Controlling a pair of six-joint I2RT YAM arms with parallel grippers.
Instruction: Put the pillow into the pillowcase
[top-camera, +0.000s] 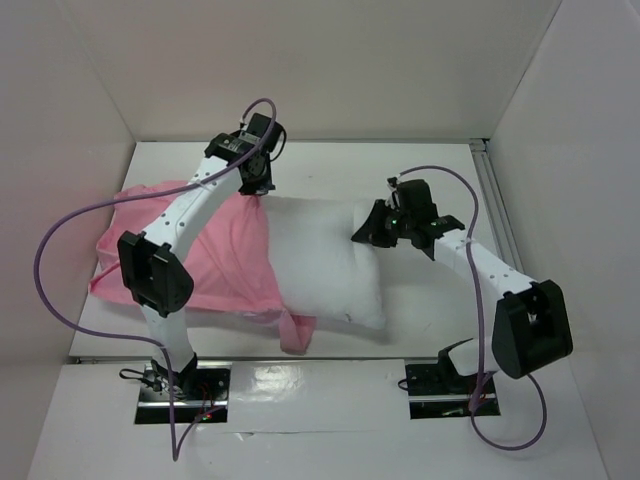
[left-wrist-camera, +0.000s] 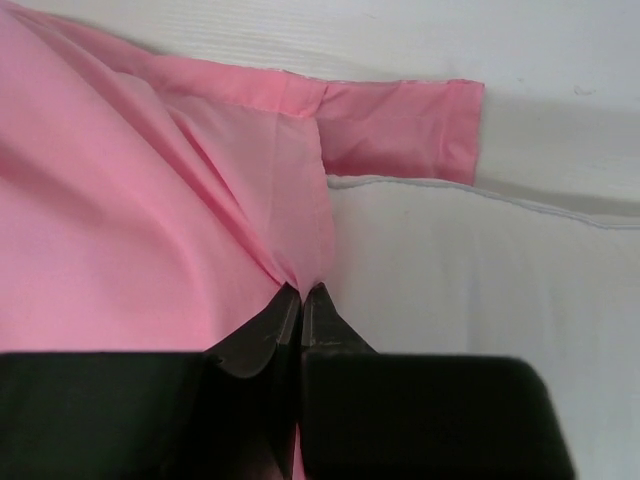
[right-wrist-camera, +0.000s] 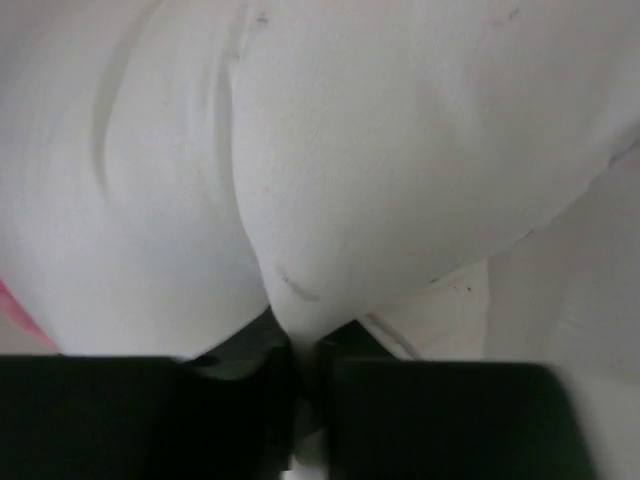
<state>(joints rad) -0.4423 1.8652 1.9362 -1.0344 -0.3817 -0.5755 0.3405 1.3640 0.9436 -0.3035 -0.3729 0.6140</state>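
On my left the pillowcase lies rumpled on the table, and its right part covers the left end of the pillow. My left gripper sits at the far edge of that overlap. Its jaws are clenched on a gathered pinch of pink cloth, just beside the spot where the case's hem meets the white fabric. The pillow lies across the middle of the table with its right half bare, and a pink flap pokes out at its near edge. My right gripper is at the pillow's right end, its fingers squeezed together on a fold of the white cover.
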